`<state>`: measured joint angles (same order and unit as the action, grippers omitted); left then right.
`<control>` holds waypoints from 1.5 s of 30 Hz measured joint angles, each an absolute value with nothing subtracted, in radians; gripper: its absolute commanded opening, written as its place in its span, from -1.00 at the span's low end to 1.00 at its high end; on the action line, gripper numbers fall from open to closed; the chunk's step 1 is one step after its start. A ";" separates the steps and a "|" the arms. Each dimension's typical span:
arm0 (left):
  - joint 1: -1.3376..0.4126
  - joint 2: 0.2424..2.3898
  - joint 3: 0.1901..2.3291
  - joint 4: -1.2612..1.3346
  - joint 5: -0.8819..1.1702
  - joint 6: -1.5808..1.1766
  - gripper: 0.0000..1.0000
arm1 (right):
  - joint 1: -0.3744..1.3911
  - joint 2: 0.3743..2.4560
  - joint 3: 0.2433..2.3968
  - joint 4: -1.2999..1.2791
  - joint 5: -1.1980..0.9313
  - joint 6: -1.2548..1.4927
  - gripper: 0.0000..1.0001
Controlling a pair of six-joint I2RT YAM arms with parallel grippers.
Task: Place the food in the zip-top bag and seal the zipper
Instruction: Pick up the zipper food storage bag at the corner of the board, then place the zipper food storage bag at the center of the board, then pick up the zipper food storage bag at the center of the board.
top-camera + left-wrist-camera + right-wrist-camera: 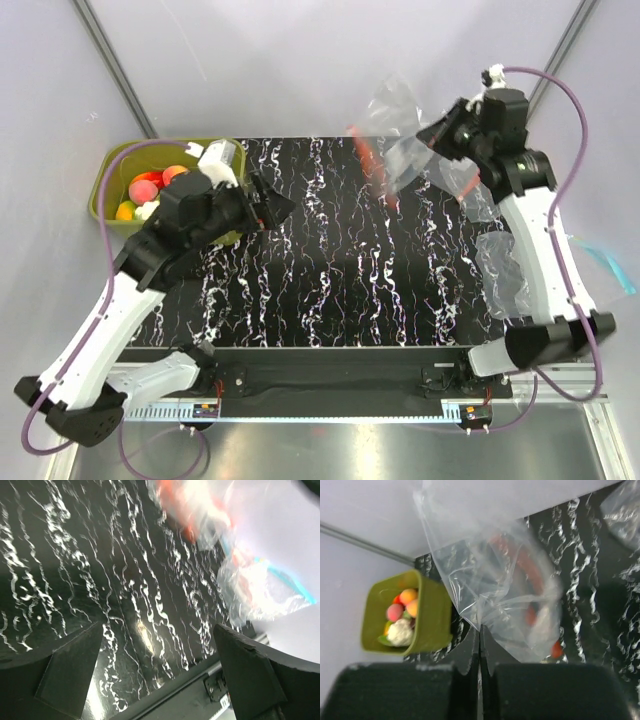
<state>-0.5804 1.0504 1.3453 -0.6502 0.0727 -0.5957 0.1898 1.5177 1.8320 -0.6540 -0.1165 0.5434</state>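
- At the right tool (480,652): clenched tight on a lower fold of the zip-top bag (485,580), fingertips pressed together with the plastic pinched between them.
- As for the zip-top bag: held up over the far right part of the table (330,280), clear, crinkled and blurred, and spread out in front of the right wrist camera.
- Along the zipper (527,575): a curved red-orange strip seen through the plastic. Too blurred to tell whether sealed or parted.
- As for the food (402,605): inside the olive-green bin (432,622) at the far left corner of the table, well apart from the bag. Round orange and pink fruits next to a white cauliflower (400,632); no telling the dark plum-like one from the rest.
- At the left tool (157,675): released, fingers spread wide with nothing between them, hovering above the table just beside the bin.
- Near the right edge of the table, by the right arm: a second clear bag (500,265) with a light-blue strip (610,265).
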 measured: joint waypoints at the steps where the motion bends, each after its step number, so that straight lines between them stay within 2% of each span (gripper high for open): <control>1: -0.579 1.020 1.331 -0.648 0.057 -0.598 0.98 | 0.187 1.450 1.756 -0.646 -0.163 0.580 -0.88; 3: -0.577 0.966 1.296 -0.647 0.033 -0.604 0.98 | 0.170 1.383 1.677 -0.652 -0.190 0.600 -0.94; 4: -0.577 0.939 1.273 -0.646 0.022 -0.611 0.98 | 0.164 1.347 1.625 -0.654 -0.194 0.607 -0.85; 5: -0.575 0.920 1.253 -0.648 0.014 -0.617 0.98 | 0.159 1.315 1.576 -0.665 -0.194 0.610 -0.05; 6: -0.575 0.906 1.238 -0.652 0.008 -0.622 0.98 | 0.157 1.296 1.539 -0.675 -0.193 0.613 0.61; 7: -0.575 0.897 1.229 -0.657 0.002 -0.627 0.98 | 0.156 1.280 1.496 -0.686 -0.190 0.609 0.91; 8: -0.575 0.896 1.225 -0.657 -0.002 -0.629 0.98 | 0.156 1.272 1.457 -0.698 -0.177 0.603 0.99; 10: -0.574 0.901 1.223 -0.656 -0.012 -0.629 0.98 | 0.156 1.287 1.410 -0.741 -0.158 0.585 0.99; 13: -0.574 0.913 1.217 -0.658 -0.024 -0.629 0.98 | 0.156 1.344 1.385 -0.784 -0.150 0.545 0.59; 14: -0.574 0.915 1.217 -0.661 -0.028 -0.631 0.98 | 0.157 1.349 1.370 -0.778 -0.157 0.527 0.52; 16: -0.573 0.916 1.217 -0.662 -0.039 -0.638 0.98 | 0.173 1.343 1.334 -0.765 -0.173 0.465 0.51; 17: -0.569 0.916 1.217 -0.664 -0.044 -0.643 0.98 | 0.194 1.338 1.325 -0.757 -0.181 0.430 0.46; 18: -0.564 0.916 1.217 -0.669 -0.049 -0.649 0.98 | 0.221 1.334 1.322 -0.750 -0.191 0.397 0.33; 20: -0.545 0.916 1.217 -0.694 -0.055 -0.664 0.98 | 0.281 1.331 1.322 -0.733 -0.209 0.344 0.29; 26: -0.392 0.916 1.224 -0.796 -0.044 -0.686 0.98 | 0.553 1.367 1.322 -0.690 -0.226 0.260 0.29; 32: -0.217 0.878 1.241 -0.891 0.027 -0.714 0.98 | 0.804 1.510 1.321 -0.651 -0.179 0.245 0.37; 38: -0.181 0.803 1.241 -0.955 0.079 -0.735 0.98 | 0.881 1.690 1.335 -0.633 -0.062 0.243 0.47; 45: -0.158 0.794 1.241 -0.985 0.107 -0.738 0.98 | 0.939 1.909 1.509 -0.643 0.087 0.228 0.53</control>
